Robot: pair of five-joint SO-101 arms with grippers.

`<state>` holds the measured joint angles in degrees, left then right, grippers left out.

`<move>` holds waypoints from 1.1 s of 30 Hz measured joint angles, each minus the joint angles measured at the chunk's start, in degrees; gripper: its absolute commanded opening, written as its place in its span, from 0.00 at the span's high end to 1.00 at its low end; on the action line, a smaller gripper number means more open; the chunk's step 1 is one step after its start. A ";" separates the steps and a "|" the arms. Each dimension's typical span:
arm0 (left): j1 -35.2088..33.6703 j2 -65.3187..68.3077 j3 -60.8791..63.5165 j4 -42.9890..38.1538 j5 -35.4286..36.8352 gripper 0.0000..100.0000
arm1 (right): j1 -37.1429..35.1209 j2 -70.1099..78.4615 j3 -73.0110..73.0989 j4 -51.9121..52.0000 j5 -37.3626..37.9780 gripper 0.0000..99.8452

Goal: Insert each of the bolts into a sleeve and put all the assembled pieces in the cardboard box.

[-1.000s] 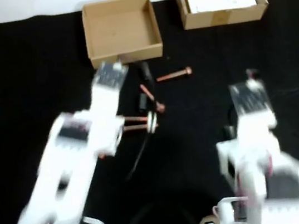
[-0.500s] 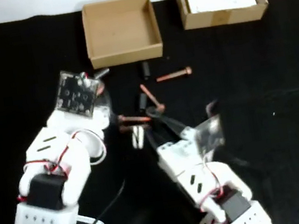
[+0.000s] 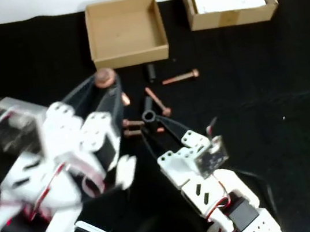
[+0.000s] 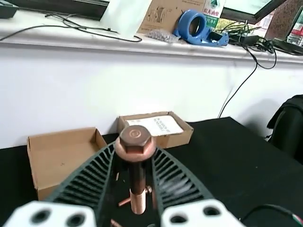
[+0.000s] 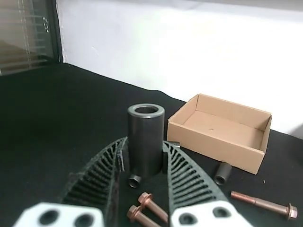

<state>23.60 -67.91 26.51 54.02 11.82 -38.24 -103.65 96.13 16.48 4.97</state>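
L arm: left gripper [image 4: 135, 150] clamped on one copper bolt [image 4: 135, 137], hex head up at the fingertips, shank hanging down between the fingers.

R arm: right gripper [image 5: 145, 146] clamped on one dark sleeve [image 5: 145, 127], upright, bore facing up, top above the fingertips.

High view: both held parts are off the black table [image 3: 290, 84], near each other, in front of the cardboard box [image 3: 129, 52].

Count:
- Loose bolts [image 3: 180, 78]: 4 on the table.
- Loose sleeves [image 5: 221, 172]: 4, near them.
- Boxes: 2. The second box [image 3: 232, 17] holds a printed sheet.
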 measured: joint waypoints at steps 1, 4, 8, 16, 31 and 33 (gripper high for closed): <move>0.00 0.09 0.44 0.00 0.00 0.99 | 0.00 0.00 0.00 0.00 0.26 0.99; 2.11 0.35 3.25 -1.41 0.00 0.99 | 0.00 0.00 0.00 0.00 0.26 0.99; 4.13 1.14 8.00 -4.48 0.00 0.99 | 0.00 0.00 0.00 0.00 0.26 0.99; 4.13 8.70 9.32 -7.74 0.00 0.99 | 0.00 0.00 0.00 0.00 0.26 0.99; 4.13 11.52 9.32 -8.00 0.00 0.99 | 0.00 0.00 0.00 -0.97 -4.84 0.99; 4.04 11.60 9.32 -8.00 0.00 0.99 | 0.00 -0.09 0.00 -0.97 -4.84 0.99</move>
<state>27.65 -56.31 35.82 46.02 11.82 -38.24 -103.74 96.13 15.52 0.13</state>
